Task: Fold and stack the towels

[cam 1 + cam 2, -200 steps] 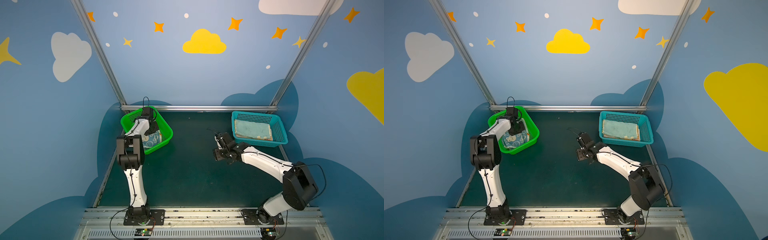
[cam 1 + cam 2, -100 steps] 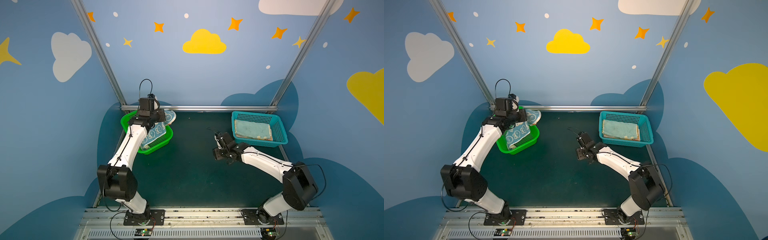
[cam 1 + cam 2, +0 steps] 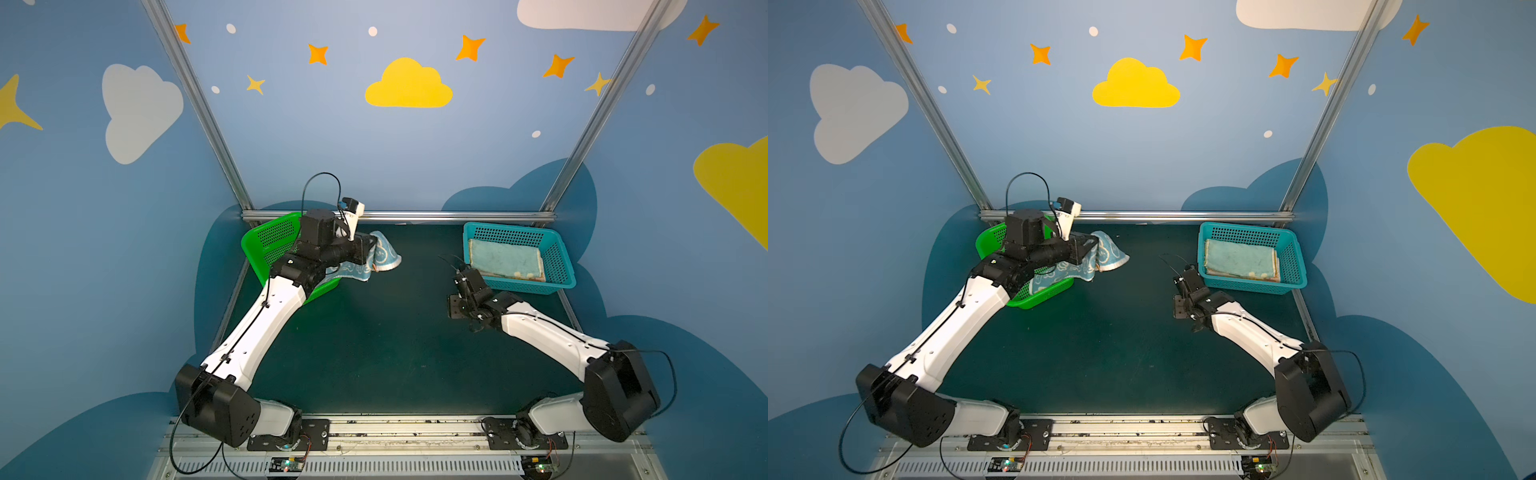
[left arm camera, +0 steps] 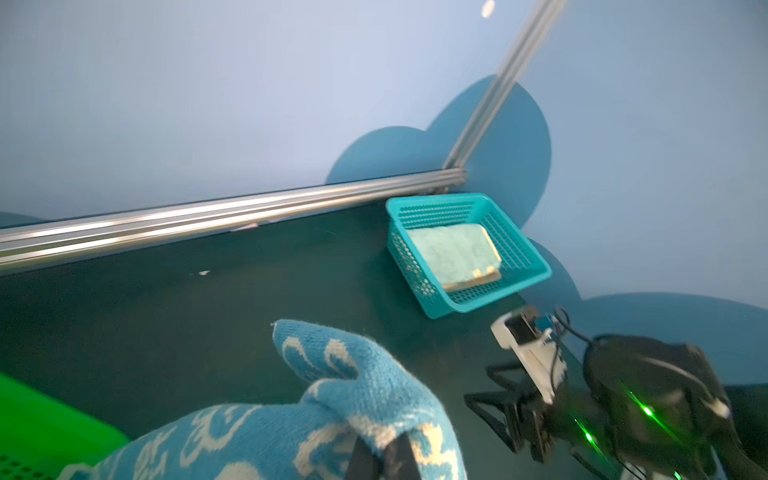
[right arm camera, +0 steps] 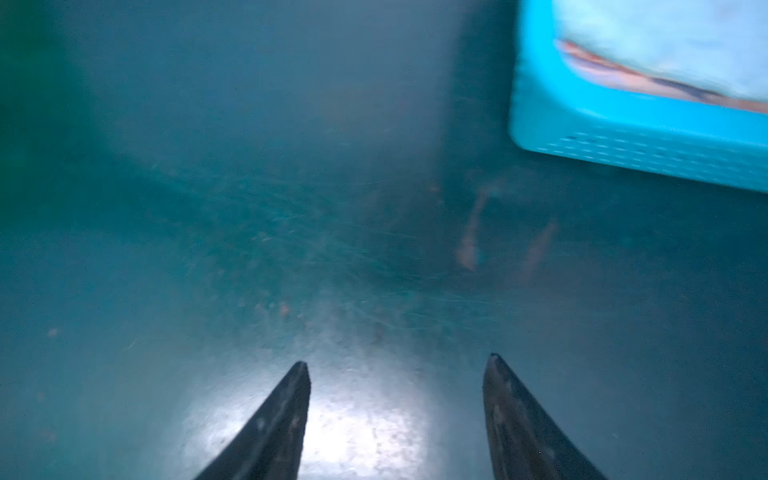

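While both arms are in frame, I note the layout, taking the dark green mat (image 3: 374,353) as the dial in both top views.

Left arm: the left gripper (image 4: 384,451) is clamped on a blue towel (image 3: 386,257) with a white pattern. In the left wrist view the black fingers (image 4: 368,455) pinch a fold of the blue towel (image 4: 353,395), and one corner stands up ahead of them. In both top views the cloth hangs at about 12 o'clock, off the mat. Its trailing end (image 3: 1059,274) drapes back over the rim of the green basket (image 3: 270,241), which sits at 10 o'clock against the back rail. Whether more cloths are inside that basket I cannot tell; the arm covers it.

Right arm: the right gripper (image 5: 397,361) points down at bare mat, between 2 and 3 o'clock. Its two fingers (image 5: 286,415) stand well apart with nothing between them. A corner of the teal basket (image 5: 623,145) is just beside it.

Teal basket (image 3: 557,266) at 2 o'clock: a folded stack (image 3: 505,259) lies flat inside, with a pale aqua cloth on top. From the left wrist I see a yellow edge and an orange edge under the stack (image 4: 453,249).
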Available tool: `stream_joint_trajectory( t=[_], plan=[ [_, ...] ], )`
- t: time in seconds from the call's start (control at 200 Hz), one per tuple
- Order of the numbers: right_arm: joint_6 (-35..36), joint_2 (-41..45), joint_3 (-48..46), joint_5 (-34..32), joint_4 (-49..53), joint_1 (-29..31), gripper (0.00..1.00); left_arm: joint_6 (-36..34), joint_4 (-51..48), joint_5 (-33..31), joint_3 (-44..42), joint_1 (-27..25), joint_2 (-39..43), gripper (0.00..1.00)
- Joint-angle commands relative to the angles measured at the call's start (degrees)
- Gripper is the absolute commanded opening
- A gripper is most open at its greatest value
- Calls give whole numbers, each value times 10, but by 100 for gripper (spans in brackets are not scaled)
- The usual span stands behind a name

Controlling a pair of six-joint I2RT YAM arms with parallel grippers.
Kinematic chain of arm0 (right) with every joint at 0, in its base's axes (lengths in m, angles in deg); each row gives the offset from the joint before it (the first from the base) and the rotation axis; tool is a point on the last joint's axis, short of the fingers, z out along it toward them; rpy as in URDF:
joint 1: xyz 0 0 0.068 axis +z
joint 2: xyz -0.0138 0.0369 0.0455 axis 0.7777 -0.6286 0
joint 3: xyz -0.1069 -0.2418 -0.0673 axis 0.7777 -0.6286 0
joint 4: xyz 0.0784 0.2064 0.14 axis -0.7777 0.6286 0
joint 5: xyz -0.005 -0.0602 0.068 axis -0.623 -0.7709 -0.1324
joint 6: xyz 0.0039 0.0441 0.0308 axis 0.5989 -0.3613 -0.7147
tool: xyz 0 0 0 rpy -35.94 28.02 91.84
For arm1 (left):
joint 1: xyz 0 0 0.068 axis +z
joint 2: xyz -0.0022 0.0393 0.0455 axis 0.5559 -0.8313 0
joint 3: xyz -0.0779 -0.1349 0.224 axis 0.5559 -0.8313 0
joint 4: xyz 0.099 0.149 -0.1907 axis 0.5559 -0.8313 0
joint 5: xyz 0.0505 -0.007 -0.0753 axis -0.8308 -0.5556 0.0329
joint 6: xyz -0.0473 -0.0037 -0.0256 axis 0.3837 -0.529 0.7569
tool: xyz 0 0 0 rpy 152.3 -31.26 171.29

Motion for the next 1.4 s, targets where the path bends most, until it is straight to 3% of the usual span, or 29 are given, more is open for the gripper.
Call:
stream_joint_trajectory(
  t=[0.0,0.385,0.561,0.676,0.801,0.866,0.991,1.126,1.337,1.397],
  plan=[
    [-9,38,-21,-1,-2,-19,63,-17,-2,45,15,-43,-7,4],
    [79,136,-67,-19,-7,-43,64,-8,-2,72,46,-172,-137,4],
    [111,167,-83,-18,-8,-53,65,14,-10,119,80,-196,-204,4],
    [137,190,-97,5,-19,-55,65,18,-20,113,74,-197,-224,4],
    [188,211,-127,78,-63,-54,65,34,-27,88,48,-176,-236,4],
    [284,221,-151,150,-99,-53,65,49,-21,92,28,-155,-241,4],
    [361,241,-173,194,-149,-44,66,76,2,95,-23,-115,-251,5],
    [444,246,-179,234,-183,-42,66,105,38,91,-76,-72,-268,16],
    [529,188,-143,287,-134,-40,66,133,68,81,-113,-23,-302,26],
    [551,163,-130,285,-114,-40,66,130,66,71,-118,-18,-307,38]
  ],
)
